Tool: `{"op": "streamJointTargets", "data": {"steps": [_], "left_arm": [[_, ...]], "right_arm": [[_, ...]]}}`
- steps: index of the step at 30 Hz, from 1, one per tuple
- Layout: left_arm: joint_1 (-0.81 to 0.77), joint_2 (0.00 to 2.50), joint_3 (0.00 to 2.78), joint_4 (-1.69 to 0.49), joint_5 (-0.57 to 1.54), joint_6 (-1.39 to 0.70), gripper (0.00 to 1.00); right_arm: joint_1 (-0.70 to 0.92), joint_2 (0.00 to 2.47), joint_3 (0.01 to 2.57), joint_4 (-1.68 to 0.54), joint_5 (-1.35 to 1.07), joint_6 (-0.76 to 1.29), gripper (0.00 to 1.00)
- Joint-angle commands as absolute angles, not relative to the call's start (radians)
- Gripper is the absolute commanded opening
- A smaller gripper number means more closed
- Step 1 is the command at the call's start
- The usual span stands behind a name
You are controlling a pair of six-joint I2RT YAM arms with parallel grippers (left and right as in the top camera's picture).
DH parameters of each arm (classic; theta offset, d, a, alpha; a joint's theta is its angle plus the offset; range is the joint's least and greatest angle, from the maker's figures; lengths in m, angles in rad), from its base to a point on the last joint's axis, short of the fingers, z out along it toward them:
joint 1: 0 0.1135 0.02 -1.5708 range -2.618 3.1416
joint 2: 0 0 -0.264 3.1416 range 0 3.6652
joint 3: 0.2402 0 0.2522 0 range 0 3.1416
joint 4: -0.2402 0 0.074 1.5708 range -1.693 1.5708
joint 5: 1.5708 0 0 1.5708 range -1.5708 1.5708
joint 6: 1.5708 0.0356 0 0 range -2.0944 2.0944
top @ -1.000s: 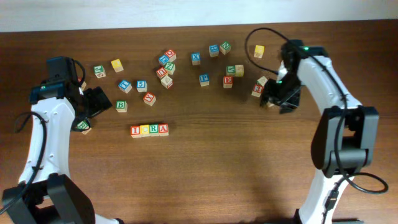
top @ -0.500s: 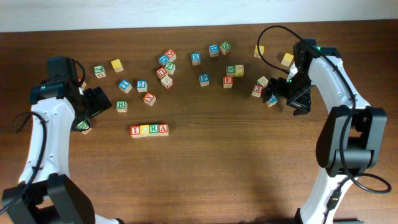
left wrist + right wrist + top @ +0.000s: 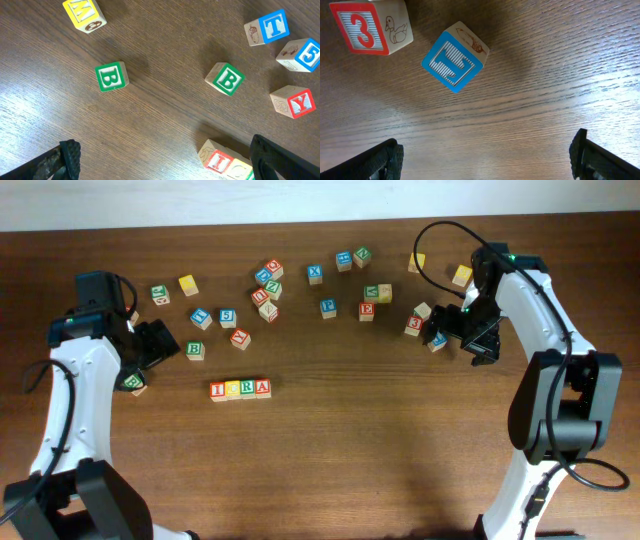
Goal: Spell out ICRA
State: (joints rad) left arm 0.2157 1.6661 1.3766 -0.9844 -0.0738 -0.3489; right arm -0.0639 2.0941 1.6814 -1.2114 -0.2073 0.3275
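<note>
Dark wooden tabletop [image 3: 330, 460], status from the claws out: your right gripper [image 3: 485, 152] is spread wide and empty, with a blue-faced wooden letter cube [image 3: 455, 56] just ahead of it, near a red "3" wooden cube [image 3: 370, 27]. Your left gripper [image 3: 164, 152] is equally wide with nothing in it, and a green "B" wooden cube [image 3: 112, 76] sits ahead. The row of four wooden letter cubes [image 3: 240, 389] reads I-C-R-A, touching in a line nearer your left arm, so I'd call the word done.
</note>
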Motion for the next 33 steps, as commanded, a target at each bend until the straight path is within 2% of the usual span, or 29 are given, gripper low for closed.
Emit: {"op": "streamJointTargets", "data": {"steps": [1,9,14,20,21,22,23,24,33], "left_arm": [[0.219,1.663,1.379,-0.985,-0.067,-0.355,0.99],[0.219,1.663,1.379,-0.978,-0.067,-0.355,0.99],[0.219,1.663,1.379,-0.897,-0.067,-0.355,0.99],[0.219,1.663,1.379,-0.871,0.136,-0.355,0.99],[0.218,1.663,1.378,-0.873,0.134,-0.352,0.89],[0.217,1.667,1.375,-0.874,0.134,-0.336,0.52],[0.217,1.669,1.372,-0.880,0.132,-0.335,0.19],[0.217,1.673,1.364,-0.888,0.125,-0.334,0.00],[0.217,1.674,1.187,-0.887,0.056,-0.275,0.00]], "right_arm": [[-0.066,2.077,1.692,-1.211,-0.199,0.318,0.98],[-0.066,2.077,1.693,-1.211,-0.199,0.318,0.98],[-0.066,2.077,1.693,-1.211,-0.199,0.318,0.98],[-0.066,2.077,1.692,-1.211,-0.199,0.318,0.98],[-0.066,2.077,1.692,-1.211,-0.199,0.318,0.98],[-0.066,2.077,1.692,-1.211,-0.199,0.318,0.98],[-0.066,2.077,1.692,-1.211,-0.199,0.318,0.98],[-0.066,2.077,1.692,-1.211,-0.199,0.318,0.98],[-0.066,2.077,1.693,-1.211,-0.199,0.318,0.98]]}}
